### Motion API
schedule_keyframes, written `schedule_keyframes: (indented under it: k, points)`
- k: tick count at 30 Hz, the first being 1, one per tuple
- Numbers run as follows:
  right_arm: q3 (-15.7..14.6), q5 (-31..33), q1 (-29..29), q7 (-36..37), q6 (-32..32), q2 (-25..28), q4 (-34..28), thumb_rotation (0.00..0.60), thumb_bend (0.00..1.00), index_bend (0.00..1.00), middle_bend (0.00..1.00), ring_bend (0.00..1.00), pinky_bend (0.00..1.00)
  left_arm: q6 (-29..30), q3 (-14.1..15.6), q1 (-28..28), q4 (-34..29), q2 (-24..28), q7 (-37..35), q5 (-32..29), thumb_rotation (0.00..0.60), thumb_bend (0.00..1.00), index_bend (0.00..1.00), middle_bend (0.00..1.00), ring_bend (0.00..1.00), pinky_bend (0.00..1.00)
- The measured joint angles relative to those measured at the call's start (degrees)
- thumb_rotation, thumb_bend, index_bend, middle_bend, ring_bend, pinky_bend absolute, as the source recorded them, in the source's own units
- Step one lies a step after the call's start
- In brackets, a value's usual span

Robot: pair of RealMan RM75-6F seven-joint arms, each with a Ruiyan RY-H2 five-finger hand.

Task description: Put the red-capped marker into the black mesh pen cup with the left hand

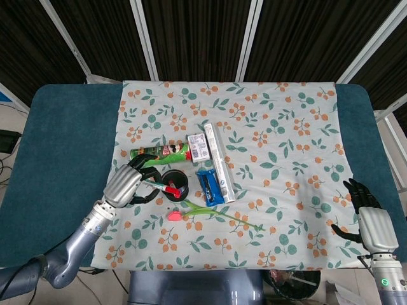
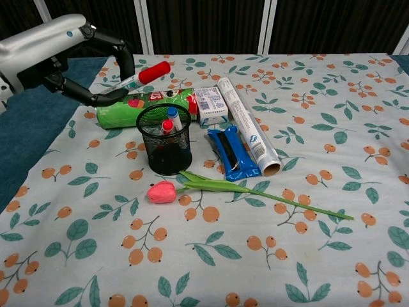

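My left hand [image 1: 129, 183] [image 2: 77, 61] holds the red-capped marker [image 2: 144, 76] [image 1: 162, 188] in the air, red cap pointing right and up. The cap hangs above the left rim of the black mesh pen cup [image 2: 165, 139] [image 1: 174, 183], which stands upright on the flowered cloth with two pens inside. My right hand [image 1: 368, 217] rests open at the table's near right edge, far from the cup.
A green can [image 2: 149, 105] lies behind the cup. A small white box [image 2: 210, 105], a foil roll [image 2: 248, 128] and a blue packet [image 2: 231, 152] lie to the cup's right. A pink tulip [image 2: 163, 191] with a long stem lies in front of it.
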Motion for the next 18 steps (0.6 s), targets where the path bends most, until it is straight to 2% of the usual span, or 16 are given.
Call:
schedule_keyframes:
  k: [9,18]
  points:
    - [0.08,0.45,0.11,0.31,-0.47,0.1,-0.21,0.6,0.23,0.03,0.0,0.0,0.18,-5.02,-4.16,-2.8,0.44,-3.41,-10.57,-6.2,0.6,0.36,0.55,0.51,0.15,0.16]
    - [0.15,0.97,0.25,0.23,-0.98,0.17,-0.52,0.6,0.23,0.03,0.0,0.0,0.18,-9.67,-6.38,-5.75,6.75,-8.22,-16.24,-9.83,0.6,0.36,0.55,0.51,0.15,0.16]
